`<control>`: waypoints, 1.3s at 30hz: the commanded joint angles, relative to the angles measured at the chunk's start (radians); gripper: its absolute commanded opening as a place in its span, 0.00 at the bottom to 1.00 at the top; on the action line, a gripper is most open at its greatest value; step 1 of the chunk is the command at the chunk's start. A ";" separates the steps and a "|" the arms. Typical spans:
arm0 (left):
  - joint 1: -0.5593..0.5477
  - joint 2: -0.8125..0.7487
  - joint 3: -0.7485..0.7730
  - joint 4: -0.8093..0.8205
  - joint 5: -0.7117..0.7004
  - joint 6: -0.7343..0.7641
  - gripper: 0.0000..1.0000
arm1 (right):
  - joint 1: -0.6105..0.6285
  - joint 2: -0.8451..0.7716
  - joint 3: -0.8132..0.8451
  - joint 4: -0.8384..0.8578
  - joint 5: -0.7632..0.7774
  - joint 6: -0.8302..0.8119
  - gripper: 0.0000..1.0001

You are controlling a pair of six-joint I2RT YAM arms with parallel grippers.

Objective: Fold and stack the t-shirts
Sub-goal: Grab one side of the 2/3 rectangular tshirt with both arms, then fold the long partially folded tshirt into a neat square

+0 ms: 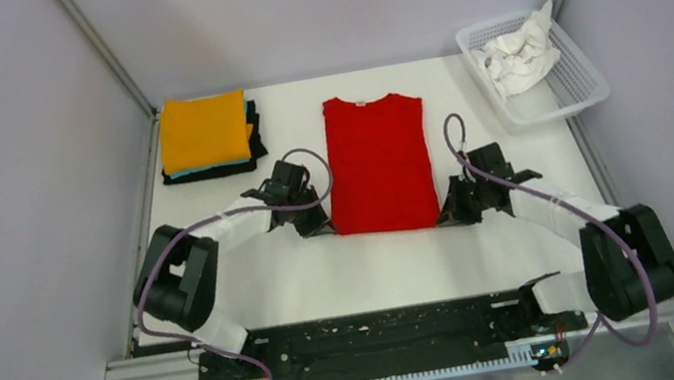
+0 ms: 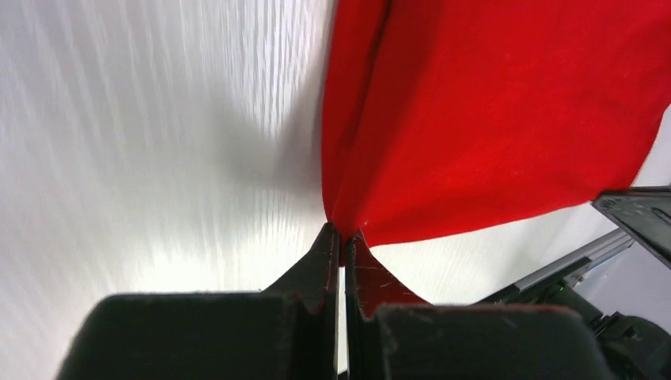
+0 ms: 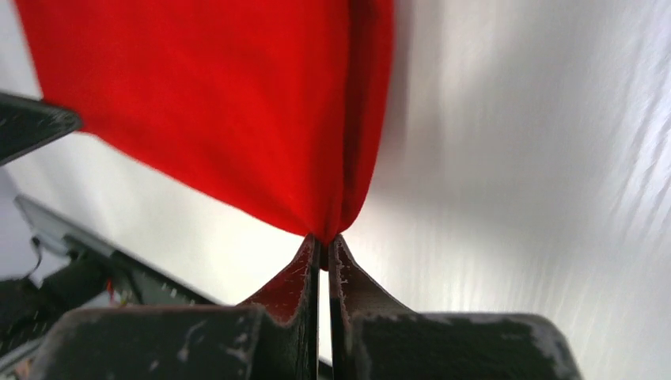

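Left gripper (image 2: 343, 237), right gripper (image 3: 323, 241) pinch t-shirt (image 1: 379, 158) (hem corners).

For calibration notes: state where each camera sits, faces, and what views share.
Top external: above, behind the bases, looking down on table, both arms, red t-shirt.
Left wrist: on left arm, looking along left gripper shut on the near left corner.
Right wrist: likewise, right gripper shut on the near right corner.
Shared: all show the red t-shirt.
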 commanded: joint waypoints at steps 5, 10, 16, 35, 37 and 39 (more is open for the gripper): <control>-0.038 -0.413 -0.097 -0.272 -0.095 -0.043 0.00 | -0.005 -0.341 0.074 -0.381 -0.282 -0.087 0.00; -0.038 -0.543 -0.028 -0.302 -0.108 -0.031 0.00 | -0.006 -0.374 0.247 -0.424 -0.250 -0.122 0.00; -0.018 -0.454 0.116 -0.222 -0.221 0.062 0.00 | -0.038 -0.270 0.385 -0.324 -0.117 -0.166 0.00; 0.138 0.186 0.702 -0.187 -0.198 0.204 0.00 | -0.188 0.116 0.543 0.041 -0.115 -0.082 0.00; 0.147 0.230 0.743 -0.185 -0.168 0.215 0.00 | -0.193 0.155 0.558 0.048 -0.108 -0.072 0.00; 0.156 0.275 0.782 -0.189 -0.153 0.221 0.00 | -0.199 0.200 0.569 0.066 -0.097 -0.060 0.00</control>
